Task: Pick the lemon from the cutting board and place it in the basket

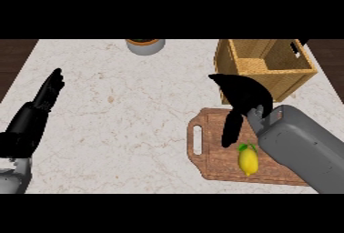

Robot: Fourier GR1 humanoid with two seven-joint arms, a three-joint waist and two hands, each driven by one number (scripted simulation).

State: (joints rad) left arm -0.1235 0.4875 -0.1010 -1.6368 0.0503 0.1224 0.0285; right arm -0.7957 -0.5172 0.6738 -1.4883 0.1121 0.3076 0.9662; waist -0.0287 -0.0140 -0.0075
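In the head view, a grey cup (145, 46) with a brown rim stands at the top edge of the frame, left of centre, well apart from everything else. The wicker basket (295, 84) sits in the upper right with its open side up. Its near corner is partly hidden behind the right hand (247, 93).

That hand hangs between the basket and the lemon, over the far end of the wooden cutting board (215, 159). Its fingers (230, 129) reach toward the left of the frame, curved together, and have hold of nothing. The thumb's tip ends just beside the lemon (249, 160); whether the two touch cannot be told. The lemon lies on the board in the lower right, with a small green leaf at its upper end.

The grey right forearm (302, 152) covers the board's right side, and the board's handle slot faces left. The left hand (47, 93) rests at the left of the frame, fingers straight and holding nothing, well apart from the board.

The table (134, 113) is pale marble with faint brown veins and fills most of the frame. Dark wood shows in strips beyond its edges at the upper left and upper right.
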